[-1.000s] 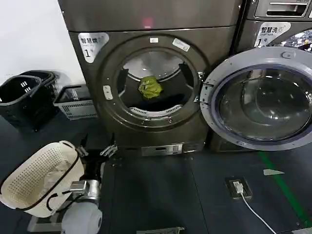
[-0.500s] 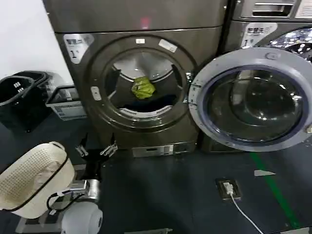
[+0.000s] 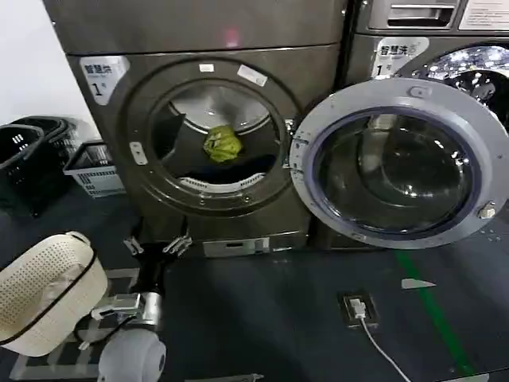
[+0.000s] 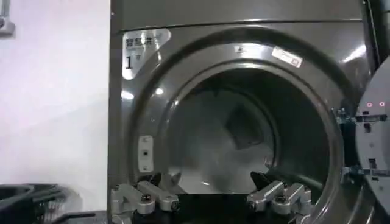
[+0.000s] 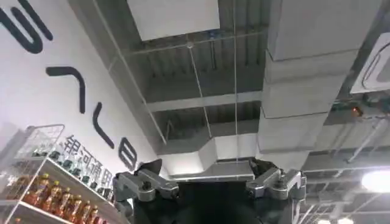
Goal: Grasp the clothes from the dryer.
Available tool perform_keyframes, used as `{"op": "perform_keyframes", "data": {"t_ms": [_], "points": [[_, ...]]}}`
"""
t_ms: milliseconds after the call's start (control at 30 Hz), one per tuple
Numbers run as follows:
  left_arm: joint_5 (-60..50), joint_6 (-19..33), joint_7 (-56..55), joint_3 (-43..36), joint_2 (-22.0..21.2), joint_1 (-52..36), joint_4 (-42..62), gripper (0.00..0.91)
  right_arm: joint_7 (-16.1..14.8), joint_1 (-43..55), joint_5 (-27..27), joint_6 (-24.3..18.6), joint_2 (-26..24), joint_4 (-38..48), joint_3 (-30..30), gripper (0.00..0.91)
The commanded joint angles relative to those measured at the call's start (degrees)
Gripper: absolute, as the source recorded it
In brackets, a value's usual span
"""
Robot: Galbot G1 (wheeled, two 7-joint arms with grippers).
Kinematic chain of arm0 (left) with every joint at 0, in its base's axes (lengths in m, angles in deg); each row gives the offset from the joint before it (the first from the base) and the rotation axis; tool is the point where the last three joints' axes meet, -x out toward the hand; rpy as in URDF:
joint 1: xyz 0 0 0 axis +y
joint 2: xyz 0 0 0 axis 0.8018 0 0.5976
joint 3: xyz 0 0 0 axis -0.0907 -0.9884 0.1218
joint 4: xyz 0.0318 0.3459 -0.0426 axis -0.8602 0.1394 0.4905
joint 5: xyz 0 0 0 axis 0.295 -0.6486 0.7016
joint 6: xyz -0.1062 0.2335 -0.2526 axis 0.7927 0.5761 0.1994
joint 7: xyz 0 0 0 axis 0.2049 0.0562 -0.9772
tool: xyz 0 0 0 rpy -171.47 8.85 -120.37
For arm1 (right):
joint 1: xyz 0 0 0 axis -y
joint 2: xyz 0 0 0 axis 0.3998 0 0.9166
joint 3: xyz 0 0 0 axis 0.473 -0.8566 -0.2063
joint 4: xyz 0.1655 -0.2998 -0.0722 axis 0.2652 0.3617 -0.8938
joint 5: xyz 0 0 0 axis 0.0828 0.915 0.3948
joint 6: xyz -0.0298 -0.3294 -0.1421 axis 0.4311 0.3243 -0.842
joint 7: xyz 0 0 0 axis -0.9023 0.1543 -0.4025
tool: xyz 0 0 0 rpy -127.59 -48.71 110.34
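Observation:
The dryer [image 3: 318, 40] stands in front of me, a dark bronze-grey machine whose silver-rimmed glass door [image 3: 398, 163] is swung wide open to the right. Inside the porthole lie the clothes: a small yellow-green lump [image 3: 223, 143] resting on a dark garment [image 3: 235, 169]. My left gripper [image 3: 157, 243] hangs open and empty, low before the dryer's base, below and to the left of the porthole. In the left wrist view the same gripper [image 4: 210, 190] faces the dryer [image 4: 131, 115] and its drum. My right gripper [image 5: 207, 176] is open, empty and pointed up at the ceiling.
A cream perforated laundry basket [image 3: 44, 290] sits by my left side. Black baskets [image 3: 24, 159] and a grey crate [image 3: 95, 167] stand left of the dryer. A second machine [image 3: 413, 32] stands behind the open door. A floor socket with a cable [image 3: 355, 306] lies on the dark floor.
The dryer, its open door and the baskets have slid leftward in the head view. The left gripper keeps its place in the frame and stays open.

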State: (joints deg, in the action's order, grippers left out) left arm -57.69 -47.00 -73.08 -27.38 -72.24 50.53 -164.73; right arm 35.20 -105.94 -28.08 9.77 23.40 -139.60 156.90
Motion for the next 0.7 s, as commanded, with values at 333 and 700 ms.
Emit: {"op": "perform_keyframes", "data": {"t_ms": [333,700], "points": [[-0.05,-0.1,0.77,-0.09,-0.29,-0.44,0.02,0.907,-0.26,0.12,-0.16,-0.24,0.07,-0.02,0.13,0.907],[0.09,-0.04,1.12,-0.01,-0.32,-1.14,0.19,0.907,-2.08,-0.19,-0.95,-3.43,0.45,-0.4,0.3,0.907]]}}
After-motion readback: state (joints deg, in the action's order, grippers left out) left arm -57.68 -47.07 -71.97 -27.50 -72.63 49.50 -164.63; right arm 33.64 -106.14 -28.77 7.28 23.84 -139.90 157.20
